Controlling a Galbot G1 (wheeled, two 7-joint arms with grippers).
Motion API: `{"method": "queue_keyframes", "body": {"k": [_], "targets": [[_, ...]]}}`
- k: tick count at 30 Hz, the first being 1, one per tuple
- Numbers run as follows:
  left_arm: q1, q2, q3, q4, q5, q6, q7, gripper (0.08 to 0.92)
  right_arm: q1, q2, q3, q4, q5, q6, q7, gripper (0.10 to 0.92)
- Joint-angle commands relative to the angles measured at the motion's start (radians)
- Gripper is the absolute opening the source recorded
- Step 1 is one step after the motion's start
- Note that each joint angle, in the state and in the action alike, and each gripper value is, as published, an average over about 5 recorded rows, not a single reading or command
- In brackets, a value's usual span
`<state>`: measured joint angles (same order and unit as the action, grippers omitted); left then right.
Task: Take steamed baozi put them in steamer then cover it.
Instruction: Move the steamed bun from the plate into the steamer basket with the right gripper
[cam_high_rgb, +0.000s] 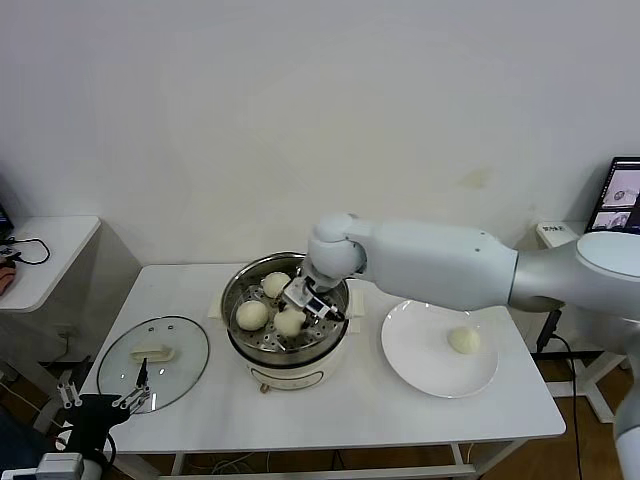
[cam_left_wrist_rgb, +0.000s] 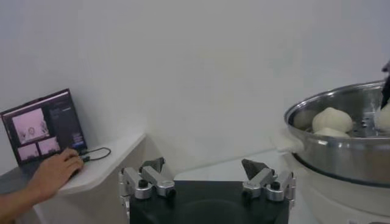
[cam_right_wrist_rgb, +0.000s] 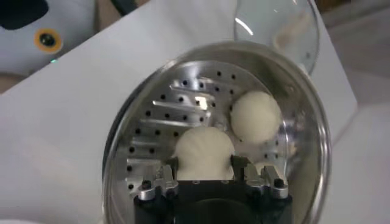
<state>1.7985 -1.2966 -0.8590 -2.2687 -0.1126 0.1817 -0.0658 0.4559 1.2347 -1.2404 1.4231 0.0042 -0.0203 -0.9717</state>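
Our right pincer (cam_right_wrist_rgb: 204, 176) grips an off-white round bun (cam_right_wrist_rgb: 205, 152) inside the shiny steel steamer (cam_high_rgb: 287, 340); two buns (cam_high_rgb: 252, 314) lie beside it, left pincer (cam_left_wrist_rgb: 207, 182) open.

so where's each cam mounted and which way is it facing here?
Head: on the robot's head, facing forward and down at the table, steamer, lid and plate; both arms show.
Left wrist: above the table's front left corner, facing level at the blank wall, steamer at the right edge; left gripper open.
Right wrist: above the steamer, facing down; right gripper closed on a bun.
Shared: all three show the steamer and buns.
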Motion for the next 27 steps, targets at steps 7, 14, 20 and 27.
{"method": "queue_keyframes", "body": {"k": [7, 14, 20, 27], "targets": [[-0.003, -0.003, 0.006, 0.008, 0.001, -0.001, 0.000, 0.823, 0.012, 0.010, -0.038, 0.014, -0.031, 0.102, -0.023, 0.577], [-0.004, -0.004, 0.010, 0.006, 0.002, -0.001, 0.000, 0.823, 0.018, -0.003, -0.033, 0.023, -0.020, 0.104, -0.033, 0.610], [-0.004, -0.003, 0.009, 0.004, 0.001, -0.001, 0.000, 0.823, 0.028, -0.018, -0.020, 0.032, 0.000, 0.103, -0.029, 0.754], [-0.004, 0.002, 0.005, 0.003, 0.000, -0.001, 0.000, 0.823, 0.044, -0.058, 0.026, 0.038, 0.012, 0.084, -0.027, 0.822]]}}
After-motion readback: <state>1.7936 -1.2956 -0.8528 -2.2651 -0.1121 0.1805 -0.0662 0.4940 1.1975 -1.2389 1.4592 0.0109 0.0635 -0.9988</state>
